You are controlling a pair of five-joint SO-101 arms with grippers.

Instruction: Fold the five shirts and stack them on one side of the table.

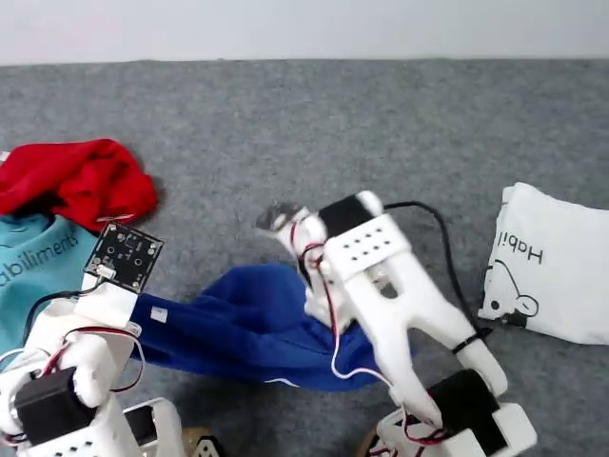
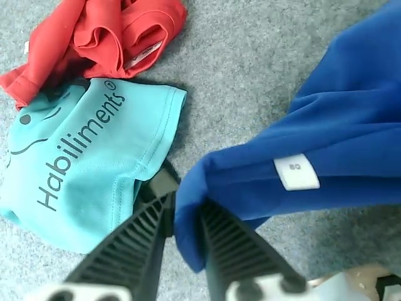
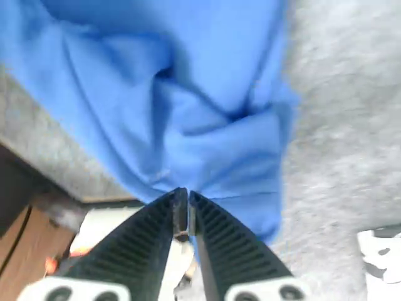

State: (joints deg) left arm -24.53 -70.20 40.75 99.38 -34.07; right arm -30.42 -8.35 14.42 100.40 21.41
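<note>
A: Where is the blue shirt point(image 1: 238, 324)?
B: At the table's point(image 1: 285, 124) front, between both arms. The left gripper point(image 2: 185, 216) pinches one end, the right gripper point(image 3: 182, 200) is above the other.
A: What works best?
B: Pull gently, both together, so it lies flat.

The surface point(image 1: 285, 114) is grey fuzzy carpet-type stuff, same all over. Just off to one side of the right tool point(image 3: 185, 199) its edge drops away to something dark, with a bit of brown wood point(image 3: 19, 257) lower down. Way out past the tool, along the far edge, there's a plain pale wall point(image 1: 304, 29). Light's soft and even, shadows pretty faint.
</note>
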